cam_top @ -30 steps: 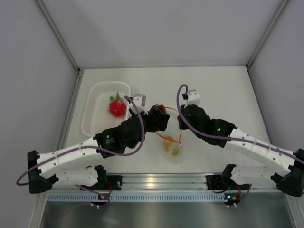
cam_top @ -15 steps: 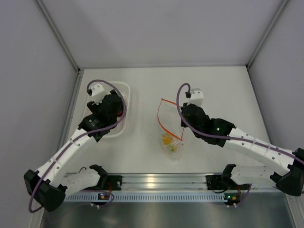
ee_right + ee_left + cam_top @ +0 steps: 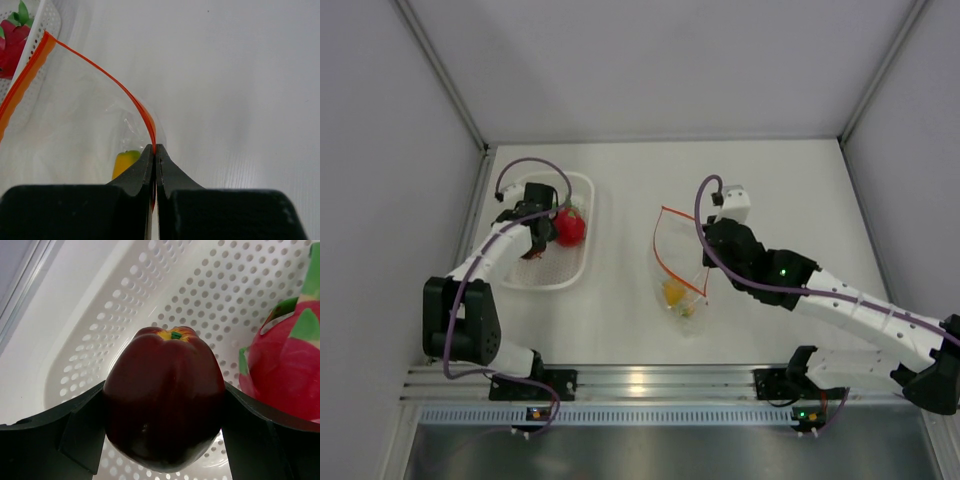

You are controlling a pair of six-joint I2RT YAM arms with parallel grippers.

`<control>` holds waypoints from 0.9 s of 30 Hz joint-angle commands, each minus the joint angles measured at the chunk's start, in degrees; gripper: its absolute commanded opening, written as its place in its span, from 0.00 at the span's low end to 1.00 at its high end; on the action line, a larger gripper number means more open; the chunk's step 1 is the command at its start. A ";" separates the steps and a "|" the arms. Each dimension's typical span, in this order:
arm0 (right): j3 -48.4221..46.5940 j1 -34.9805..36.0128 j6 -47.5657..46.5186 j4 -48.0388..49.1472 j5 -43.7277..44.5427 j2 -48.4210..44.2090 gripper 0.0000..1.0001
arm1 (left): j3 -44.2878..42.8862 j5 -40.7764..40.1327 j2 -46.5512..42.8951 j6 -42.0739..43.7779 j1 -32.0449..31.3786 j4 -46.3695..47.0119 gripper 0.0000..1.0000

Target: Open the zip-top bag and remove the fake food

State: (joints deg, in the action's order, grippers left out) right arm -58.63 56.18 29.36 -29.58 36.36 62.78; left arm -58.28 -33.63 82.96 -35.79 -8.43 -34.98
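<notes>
The zip-top bag lies beside the white perforated basket.

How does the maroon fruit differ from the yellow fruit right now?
The maroon fruit is out of the bag, gripped between the jaws of the left gripper above the white basket; the yellow fruit lies inside the zip-top bag. The maroon one is dark and in plain view; the yellow one is bright and seen through clear plastic. Both are toy fruits.
</notes>
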 commanded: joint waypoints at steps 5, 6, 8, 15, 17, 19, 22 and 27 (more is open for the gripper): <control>-3.16 0.07 -0.71 0.93 -2.25 0.23 0.00 | -2.80 1.98 0.10 0.28 1.48 -0.52 0.99; -3.33 0.07 -0.63 1.02 -2.61 0.32 0.00 | -2.98 2.33 -1.03 0.46 1.48 -0.44 0.99; -3.51 0.07 -0.10 0.93 -3.22 0.58 0.00 | -3.59 3.13 -2.36 0.90 1.48 -0.52 0.99; -4.03 0.15 1.48 0.76 -3.84 0.58 0.00 | -4.82 13.39 -11.39 2.39 1.40 -0.53 0.99; -4.38 0.07 1.75 0.32 -3.66 0.67 0.00 | -5.00 18.93 -13.43 2.22 0.34 -0.61 0.98; -4.47 0.15 1.83 0.14 -3.49 0.67 0.00 | -5.26 23.40 -15.98 1.60 -2.19 -0.53 0.98; -4.47 0.15 2.10 0.05 -3.31 0.59 0.00 | -5.61 25.88 -19.32 -0.50 -7.45 -0.53 0.97; -4.65 0.15 2.98 -0.04 -3.66 0.58 0.00 | -9.12 24.14 -22.84 -4.81 -21.34 0.17 0.94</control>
State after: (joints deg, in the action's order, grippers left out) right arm -60.12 56.18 31.14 -29.63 32.95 63.40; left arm -63.37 -11.20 62.30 -37.52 -23.75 -35.97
